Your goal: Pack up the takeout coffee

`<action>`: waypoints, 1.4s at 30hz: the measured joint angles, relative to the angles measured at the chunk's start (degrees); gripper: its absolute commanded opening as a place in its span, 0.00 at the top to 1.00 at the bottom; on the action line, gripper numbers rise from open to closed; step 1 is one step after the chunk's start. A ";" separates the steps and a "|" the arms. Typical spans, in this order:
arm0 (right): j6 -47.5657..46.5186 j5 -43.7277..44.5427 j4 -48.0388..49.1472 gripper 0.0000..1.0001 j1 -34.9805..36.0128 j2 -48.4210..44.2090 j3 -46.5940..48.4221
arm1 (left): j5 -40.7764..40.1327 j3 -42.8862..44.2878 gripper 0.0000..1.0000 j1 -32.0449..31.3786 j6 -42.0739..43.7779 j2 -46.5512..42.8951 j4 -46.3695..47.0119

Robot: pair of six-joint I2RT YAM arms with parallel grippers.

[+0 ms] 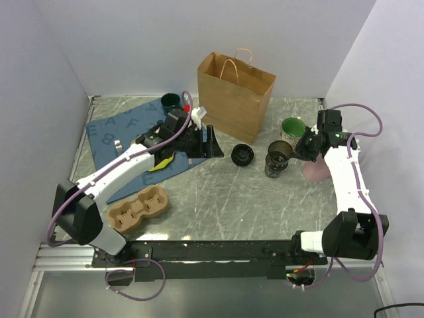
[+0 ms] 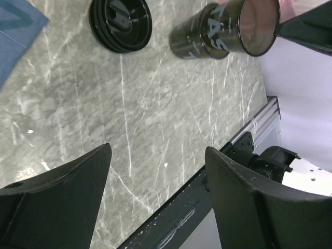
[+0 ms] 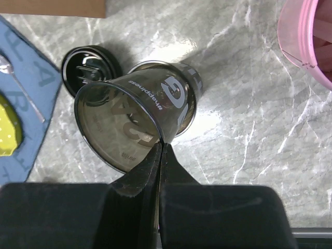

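Right hand pinching takeout cup rim, lid off.
Fingers shut tight on the rim of the dark takeout cup. The cup is tilted, its base at a second dark cup standing on the tabletop. Black lid lies just left of it, in front of the brown paper bag. Left hand is wide open, holding nothing, above bare tabletop.

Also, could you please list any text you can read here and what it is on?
"AS": large white letters on the cup, cut off.
"A", "E", "F": scattered on the blue mat.
Small print on the cup: "#happiness".
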 measured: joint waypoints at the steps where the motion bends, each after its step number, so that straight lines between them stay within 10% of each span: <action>1: 0.00 -0.28 -0.37 1.00 -0.09 -0.28 0.37 | -0.37 0.39 0.20 0.00 0.13 -0.35 -0.46; 16: 1.79 -10.84 -5.57 1.00 1.14 -9.49 3.65 | -9.92 4.81 0.19 0.00 0.76 -7.52 -7.26; 29: 13.97 -9.88 6.23 1.00 27.89 -9.90 -15.30 | -14.08 -5.11 0.18 0.00 -0.07 -14.19 -8.44; 42: 17.88 -7.67 16.65 0.91 33.62 -6.78 -25.27 | -14.03 -6.82 0.17 0.00 -0.33 -14.38 -8.92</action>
